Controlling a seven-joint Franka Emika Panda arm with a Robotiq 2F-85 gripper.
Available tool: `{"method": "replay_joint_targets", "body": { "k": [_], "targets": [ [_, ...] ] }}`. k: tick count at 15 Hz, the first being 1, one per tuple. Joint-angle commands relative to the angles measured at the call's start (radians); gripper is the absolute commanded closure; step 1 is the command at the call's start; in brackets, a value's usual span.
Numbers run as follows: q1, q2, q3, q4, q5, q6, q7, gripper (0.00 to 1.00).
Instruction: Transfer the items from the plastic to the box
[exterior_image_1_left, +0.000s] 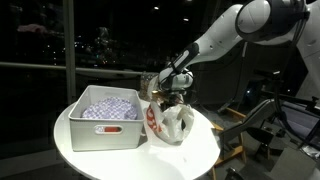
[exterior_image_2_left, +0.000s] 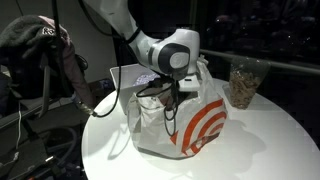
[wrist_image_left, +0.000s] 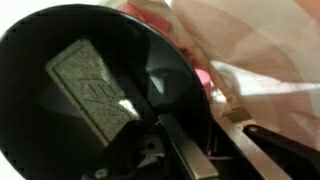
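The plastic (exterior_image_1_left: 172, 122) is a crinkly whitish bag with a red ring logo, standing on the round white table just beside the box (exterior_image_1_left: 100, 130). The same plastic (exterior_image_2_left: 195, 125) fills the middle of an exterior view. My gripper (exterior_image_1_left: 170, 92) (exterior_image_2_left: 170, 95) reaches down into the bag's open mouth. In the wrist view a black round item (wrist_image_left: 90, 60) with a grey speckled patch fills the left. Its rim runs between my two fingers, and my gripper (wrist_image_left: 186, 114) is shut on it. A pink-red item (wrist_image_left: 203, 76) shows behind it. A pale lavender speckled item (exterior_image_1_left: 110, 103) lies in the box.
The box (exterior_image_2_left: 122, 75) is a white bin that stands behind the bag. A clear jar of brownish bits (exterior_image_2_left: 243, 85) stands at the table's far side. Dark chairs and equipment surround the white table (exterior_image_1_left: 130, 158).
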Motion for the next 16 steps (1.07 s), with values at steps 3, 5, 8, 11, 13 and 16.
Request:
{"method": "replay_joint_targets", "body": {
  "k": [3,5,8,11,13,16],
  "targets": [
    [0.015,-0.078,-0.004,-0.019,-0.044,-0.041,0.043,0.97],
    [0.018,-0.105,-0.005,-0.030,-0.061,-0.033,0.053,0.97],
    [0.023,-0.160,-0.005,-0.059,-0.092,-0.003,0.061,0.97],
    [0.009,-0.240,0.015,-0.117,-0.106,0.096,0.016,0.97],
    [-0.020,-0.292,0.049,-0.161,-0.059,0.197,-0.044,0.97],
    [-0.041,-0.359,0.077,-0.227,-0.029,0.337,-0.130,0.97]
  ]
}}
